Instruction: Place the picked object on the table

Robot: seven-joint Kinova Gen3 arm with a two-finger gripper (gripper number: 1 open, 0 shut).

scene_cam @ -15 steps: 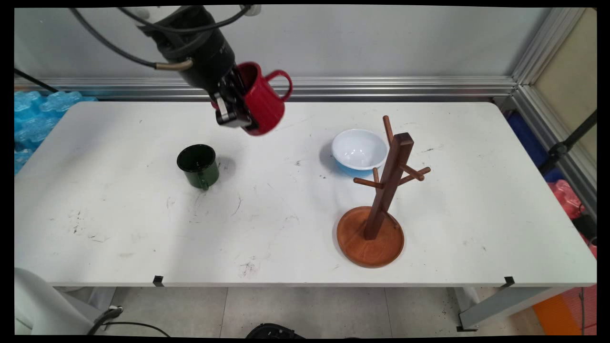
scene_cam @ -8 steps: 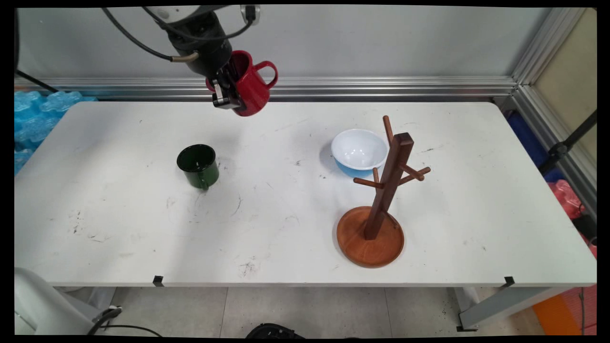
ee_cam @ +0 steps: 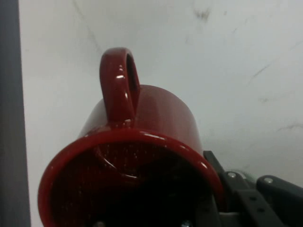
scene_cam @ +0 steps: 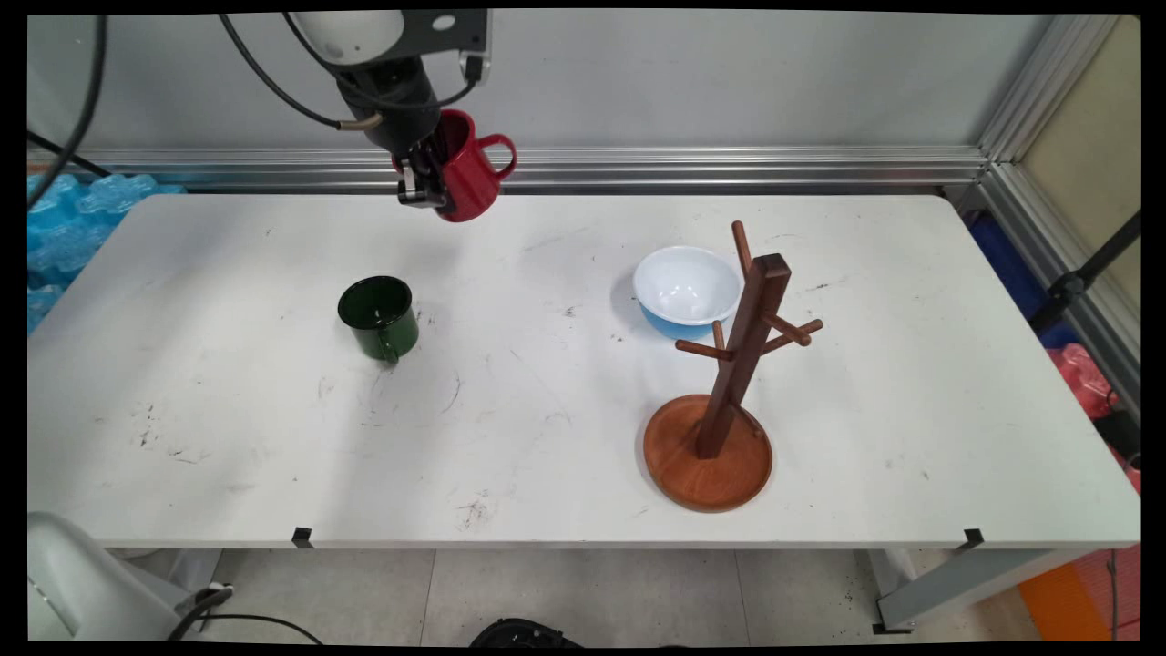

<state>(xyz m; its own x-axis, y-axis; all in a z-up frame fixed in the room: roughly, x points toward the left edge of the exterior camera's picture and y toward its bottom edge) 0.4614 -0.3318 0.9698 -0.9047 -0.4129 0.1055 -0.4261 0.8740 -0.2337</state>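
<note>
Since the earlier frames the black two-finger gripper had carried the glossy red ceramic mug toward the white table's far edge, jaws clamped on its rim, where tilt risked slippage.

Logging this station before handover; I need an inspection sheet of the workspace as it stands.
Surface: white table, scuffed.
Job's things: red mug held tilted above the table's far edge.
Clutter: green mug upright; bowl behind the wooden mug tree, pegs bare.
Grippers: pincer shut on the red mug's rim.
Cables: black cables hang from the arm.
Surroundings: grey wall, aluminium frame, blue wrap at left.
</note>
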